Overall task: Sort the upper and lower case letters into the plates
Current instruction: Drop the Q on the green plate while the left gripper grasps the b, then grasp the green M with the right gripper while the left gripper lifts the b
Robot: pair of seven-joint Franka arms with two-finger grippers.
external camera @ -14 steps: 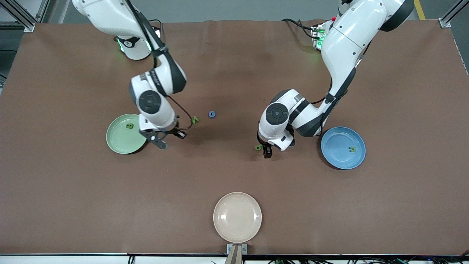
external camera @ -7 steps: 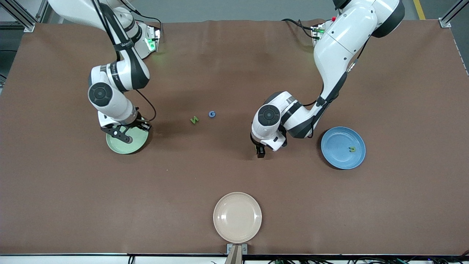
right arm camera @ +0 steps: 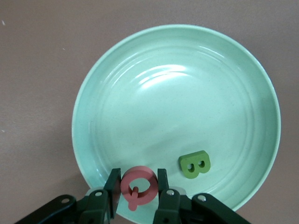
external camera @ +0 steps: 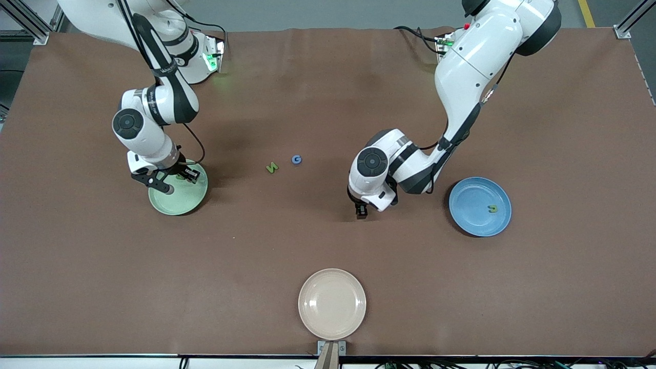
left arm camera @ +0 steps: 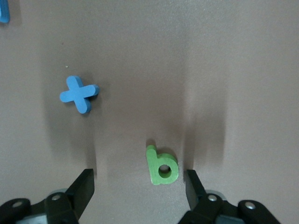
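1. My right gripper (right arm camera: 138,191) hangs over the pale green plate (external camera: 189,199), above the rim on the side nearest the right arm's base. Its fingers are closed on the red Q (right arm camera: 137,185), which sits pinched between the two pads, clear of the plate surface.
2. The green capital B (right arm camera: 195,164) lies flat in the pale green plate, just beside the red Q as the right wrist view shows it; the two are apart.
3. My left gripper (left arm camera: 140,186) is low over the bare table between the two task plates. Its fingers are spread wide and hold nothing.
4. The green small b (left arm camera: 161,166) lies on the table between the spread fingers, closer to one finger than to the other, touching neither.
5. The blue x (left arm camera: 79,94) lies on the table near the green small b, well outside the fingers' span.
6. The green N (external camera: 272,167) and the blue G (external camera: 296,160) lie just beside each other on the table, between the two arms.
7. The blue plate (external camera: 469,220), toward the left arm's end of the table, holds one small green letter (external camera: 492,208); I cannot read which.
8. The cream-beige plate (external camera: 332,304) sits nearest the front camera.
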